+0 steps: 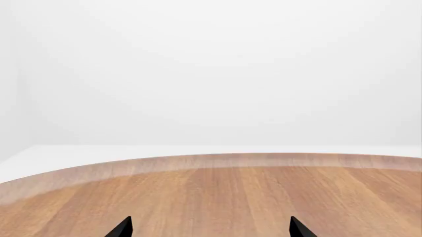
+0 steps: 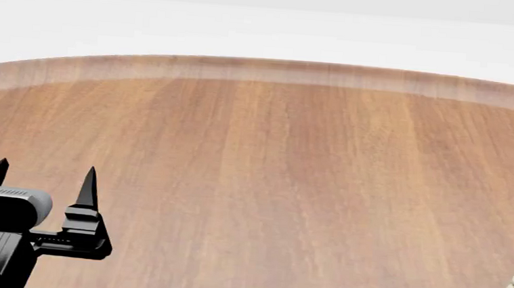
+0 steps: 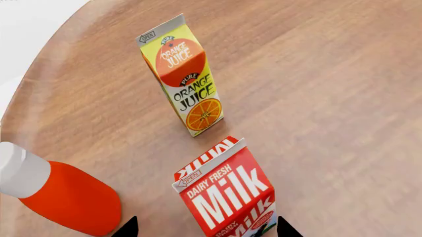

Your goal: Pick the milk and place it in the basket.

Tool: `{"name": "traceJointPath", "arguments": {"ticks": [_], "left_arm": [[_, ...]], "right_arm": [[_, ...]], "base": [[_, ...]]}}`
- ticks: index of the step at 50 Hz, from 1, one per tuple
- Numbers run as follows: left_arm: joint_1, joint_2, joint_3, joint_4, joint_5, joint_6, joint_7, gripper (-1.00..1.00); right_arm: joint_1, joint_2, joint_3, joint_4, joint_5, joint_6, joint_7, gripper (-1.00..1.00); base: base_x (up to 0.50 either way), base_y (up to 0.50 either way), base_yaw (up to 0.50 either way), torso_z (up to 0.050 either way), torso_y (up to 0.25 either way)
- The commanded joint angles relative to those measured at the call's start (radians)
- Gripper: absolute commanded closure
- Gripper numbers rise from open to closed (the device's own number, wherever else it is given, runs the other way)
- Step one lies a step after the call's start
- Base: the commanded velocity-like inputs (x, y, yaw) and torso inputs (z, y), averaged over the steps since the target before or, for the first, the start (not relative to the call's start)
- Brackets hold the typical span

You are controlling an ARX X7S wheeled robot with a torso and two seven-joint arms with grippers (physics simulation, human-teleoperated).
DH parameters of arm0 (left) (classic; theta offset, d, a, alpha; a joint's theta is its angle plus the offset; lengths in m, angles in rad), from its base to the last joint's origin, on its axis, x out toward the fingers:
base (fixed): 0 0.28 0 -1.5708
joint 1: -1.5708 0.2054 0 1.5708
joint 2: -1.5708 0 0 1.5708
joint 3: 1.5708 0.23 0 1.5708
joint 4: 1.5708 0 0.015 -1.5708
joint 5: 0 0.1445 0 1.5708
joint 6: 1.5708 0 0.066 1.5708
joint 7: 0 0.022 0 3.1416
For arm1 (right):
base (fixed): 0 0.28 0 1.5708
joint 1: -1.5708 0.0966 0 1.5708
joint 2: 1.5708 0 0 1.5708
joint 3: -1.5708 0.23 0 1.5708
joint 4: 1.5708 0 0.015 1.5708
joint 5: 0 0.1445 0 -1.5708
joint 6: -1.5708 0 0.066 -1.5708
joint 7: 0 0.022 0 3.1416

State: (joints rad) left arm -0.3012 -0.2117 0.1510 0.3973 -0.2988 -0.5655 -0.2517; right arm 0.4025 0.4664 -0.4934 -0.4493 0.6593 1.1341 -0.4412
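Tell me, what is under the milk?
The milk stands on the brown wooden table. Its bottom is cut off in the right wrist view, so the spot right underneath is hidden.

Red milk [image 3: 228, 197] with white letters between the black fingertips [image 3: 125, 228]; yellow-orange juice carton [image 3: 183, 76] beyond; maybe a red bottle [image 3: 59, 195], white cap.

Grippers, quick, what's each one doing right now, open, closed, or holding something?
Left gripper: open, holding nothing.
Right gripper: open, jaws either side of the red gable-top milk carton, not closed on it.

Simulated blank white room — round wooden table [image 2: 282, 173], grocery cartons [image 3: 188, 74]
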Motion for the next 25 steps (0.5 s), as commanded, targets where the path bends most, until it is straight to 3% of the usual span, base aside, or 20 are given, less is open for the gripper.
{"name": "traceJointPath", "arguments": {"ticks": [1, 8, 25], "left_arm": [[0.002, -0.004, 0.006, -0.004, -0.004, 0.005, -0.004, -1.0], [0.004, -0.005, 0.01, -0.001, -0.006, 0.006, -0.008, -1.0], [0.001, -0.012, 0.017, -0.013, -0.01, 0.014, -0.013, -1.0]], "right_arm": [[0.017, -0.002, 0.02, -0.04, 0.022, 0.084, 0.059, -1.0], [0.036, 0.0, 0.037, -0.085, 0.045, 0.135, 0.086, -1.0], [0.124, 0.002, -0.019, -0.011, 0.014, 0.084, 0.034, -1.0]], "base": [[0.0, 0.0, 0.0, 0.0, 0.0], [0.0, 0.0, 0.0, 0.0, 0.0], [0.0, 0.0, 0.0, 0.0, 0.0]]}}
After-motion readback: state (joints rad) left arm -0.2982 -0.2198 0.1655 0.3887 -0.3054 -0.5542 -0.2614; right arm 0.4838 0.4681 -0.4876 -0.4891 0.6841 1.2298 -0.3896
